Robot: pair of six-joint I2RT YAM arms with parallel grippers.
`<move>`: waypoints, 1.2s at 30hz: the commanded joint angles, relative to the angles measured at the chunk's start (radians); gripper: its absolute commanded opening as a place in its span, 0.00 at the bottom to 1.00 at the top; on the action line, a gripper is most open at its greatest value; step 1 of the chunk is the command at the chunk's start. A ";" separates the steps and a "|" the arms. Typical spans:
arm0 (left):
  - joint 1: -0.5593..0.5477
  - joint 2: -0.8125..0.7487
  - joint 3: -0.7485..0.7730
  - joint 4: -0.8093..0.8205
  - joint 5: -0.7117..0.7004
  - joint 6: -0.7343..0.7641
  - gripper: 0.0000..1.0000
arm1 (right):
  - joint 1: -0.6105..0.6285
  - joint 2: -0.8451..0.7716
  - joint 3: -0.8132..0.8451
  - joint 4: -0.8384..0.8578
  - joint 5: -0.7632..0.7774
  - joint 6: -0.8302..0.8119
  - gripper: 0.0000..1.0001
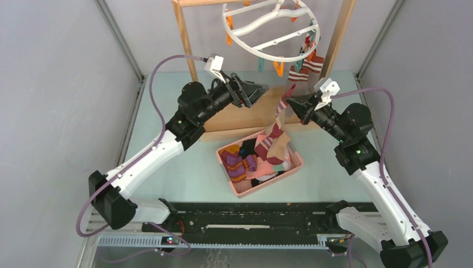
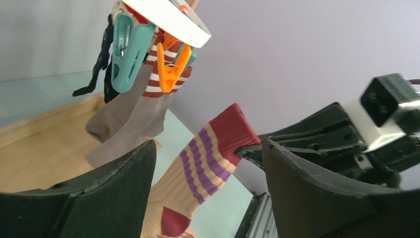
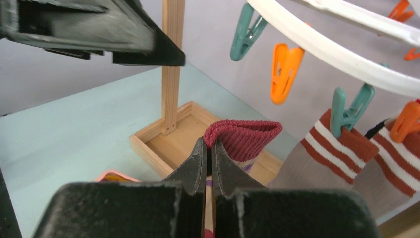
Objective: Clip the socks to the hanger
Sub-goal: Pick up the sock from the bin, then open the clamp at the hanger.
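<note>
The white ring hanger (image 1: pixel 262 54) hangs at the back from the wooden rack, with orange and teal clips on its rim. My right gripper (image 1: pixel 287 100) (image 3: pixel 209 144) is shut on the red cuff of a cream sock with purple stripes (image 1: pixel 277 137) (image 2: pixel 208 153) (image 3: pixel 242 139), which dangles over the basket. My left gripper (image 1: pixel 262 89) (image 2: pixel 208 146) is open, its jaws wide apart and facing that sock from the left without touching it. Maroon-white striped socks (image 1: pixel 309 67) (image 2: pixel 163 79) (image 3: pixel 341 148) hang clipped at the ring's right side.
A pink basket (image 1: pixel 268 187) with several more socks (image 1: pixel 240 162) sits mid-table below the grippers. The wooden rack's posts (image 1: pixel 183 33) and its base tray (image 1: pixel 245 114) stand just behind. A free teal clip (image 3: pixel 245 34) and an orange clip (image 3: pixel 285 72) hang near the held sock.
</note>
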 commanded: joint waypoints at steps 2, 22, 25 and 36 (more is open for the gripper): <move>-0.010 0.035 0.126 -0.067 -0.047 0.069 0.80 | -0.007 0.024 0.080 -0.084 -0.065 -0.111 0.00; -0.048 0.212 0.290 -0.092 -0.155 0.121 0.69 | -0.043 0.076 0.078 -0.098 -0.094 -0.071 0.00; -0.051 0.235 0.305 -0.074 -0.171 0.121 0.68 | -0.051 0.077 0.080 -0.093 -0.102 -0.064 0.00; -0.061 0.280 0.307 0.016 -0.230 0.123 0.65 | -0.065 0.080 0.078 -0.088 -0.120 -0.050 0.00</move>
